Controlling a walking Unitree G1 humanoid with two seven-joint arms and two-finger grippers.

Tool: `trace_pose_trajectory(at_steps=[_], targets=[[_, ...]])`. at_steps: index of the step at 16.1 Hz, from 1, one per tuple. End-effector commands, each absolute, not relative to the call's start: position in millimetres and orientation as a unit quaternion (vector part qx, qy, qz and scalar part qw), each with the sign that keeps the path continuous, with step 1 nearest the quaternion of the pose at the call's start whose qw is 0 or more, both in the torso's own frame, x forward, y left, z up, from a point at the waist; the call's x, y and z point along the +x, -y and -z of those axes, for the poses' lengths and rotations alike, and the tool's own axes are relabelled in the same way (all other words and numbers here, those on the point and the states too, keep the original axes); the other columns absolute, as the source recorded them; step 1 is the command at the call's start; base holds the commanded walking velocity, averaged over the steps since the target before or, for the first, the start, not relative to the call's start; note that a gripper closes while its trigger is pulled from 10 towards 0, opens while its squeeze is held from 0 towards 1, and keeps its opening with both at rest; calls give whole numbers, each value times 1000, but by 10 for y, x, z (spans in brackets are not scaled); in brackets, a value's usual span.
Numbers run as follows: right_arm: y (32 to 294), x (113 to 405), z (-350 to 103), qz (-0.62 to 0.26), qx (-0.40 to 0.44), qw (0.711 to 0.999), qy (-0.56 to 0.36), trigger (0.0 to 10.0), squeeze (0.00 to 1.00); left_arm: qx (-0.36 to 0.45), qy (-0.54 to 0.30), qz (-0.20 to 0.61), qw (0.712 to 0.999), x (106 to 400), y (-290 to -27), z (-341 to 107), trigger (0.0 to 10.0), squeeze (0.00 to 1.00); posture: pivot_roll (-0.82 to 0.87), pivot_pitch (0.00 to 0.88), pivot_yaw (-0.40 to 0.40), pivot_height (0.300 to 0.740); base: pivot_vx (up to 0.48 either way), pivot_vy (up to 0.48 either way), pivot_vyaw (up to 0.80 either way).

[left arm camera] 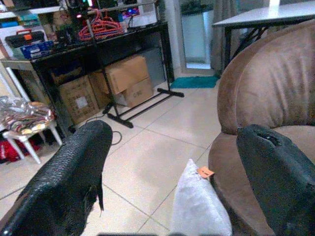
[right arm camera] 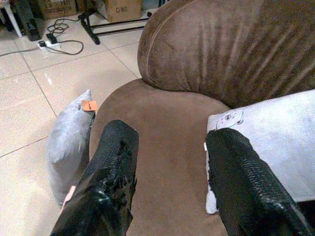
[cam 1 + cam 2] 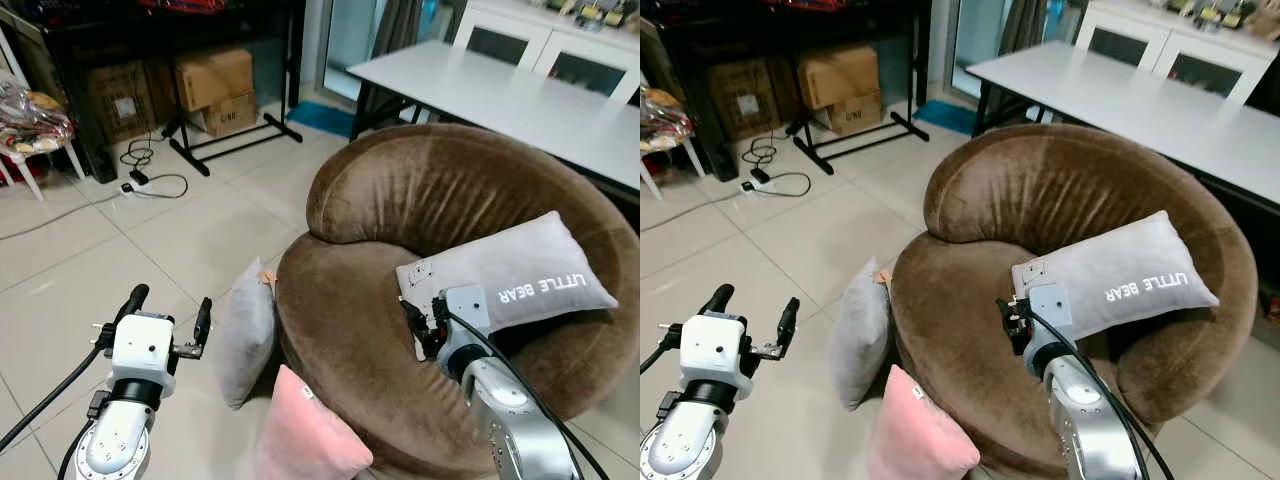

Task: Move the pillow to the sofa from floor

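I see the grey pillow (image 3: 246, 345) standing on the floor (image 3: 120, 260), leaning against the brown sofa (image 3: 350, 300), next to a pink pillow (image 3: 305, 435). My left pincer (image 3: 168, 318) hangs released over the floor. My right pincer (image 2: 170, 172) hangs released over the seat, beside the lettered pillow (image 3: 520, 275).

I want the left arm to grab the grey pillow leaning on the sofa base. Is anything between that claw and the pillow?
Nothing visible. The left claw is open above bare floor tiles, with the grey pillow just beyond it, leaning against the brown sofa. The pink pillow sits nearer the robot, off that line.
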State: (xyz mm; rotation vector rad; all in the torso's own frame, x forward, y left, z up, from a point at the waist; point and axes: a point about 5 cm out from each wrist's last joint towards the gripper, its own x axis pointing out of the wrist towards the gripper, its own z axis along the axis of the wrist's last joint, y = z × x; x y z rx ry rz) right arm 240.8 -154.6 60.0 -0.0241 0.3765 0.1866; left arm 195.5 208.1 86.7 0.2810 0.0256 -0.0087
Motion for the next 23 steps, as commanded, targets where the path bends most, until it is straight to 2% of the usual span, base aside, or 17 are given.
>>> trace_pose_trajectory(at_steps=[1, 12, 20, 21, 23], targets=[[1613, 2417, -637, -83, -13, 980, -178, 10000, 0, 142, 0, 10, 990, 1987, -2038, -905, 10000, 0, 17, 2, -82, 705, 0, 0, 0], [1591, 2430, -640, -86, -9, 982, -170, 10000, 0, 142, 10, 2, 990, 1999, -2068, -933, 10000, 0, 22, 0, -84, 605, 0, 0, 0], [1596, 2434, -639, -80, -8, 982, -169, 10000, 0, 142, 11, -8, 990, 2020, -2076, -938, 10000, 0, 20, 0, -88, 600, 0, 0, 0], [1596, 2431, -637, -78, -3, 983, -169, 10000, 1000, 140, 13, -6, 990, 2017, -2074, -943, 10000, 0, 21, 0, -87, 600, 251, 0, 0], [1579, 2417, -638, -81, 11, 983, -164, 10000, 1000, 138, 17, 0, 990, 2018, -2077, -955, 10000, 0, 22, 2, -82, 600, 324, 0, 0]])
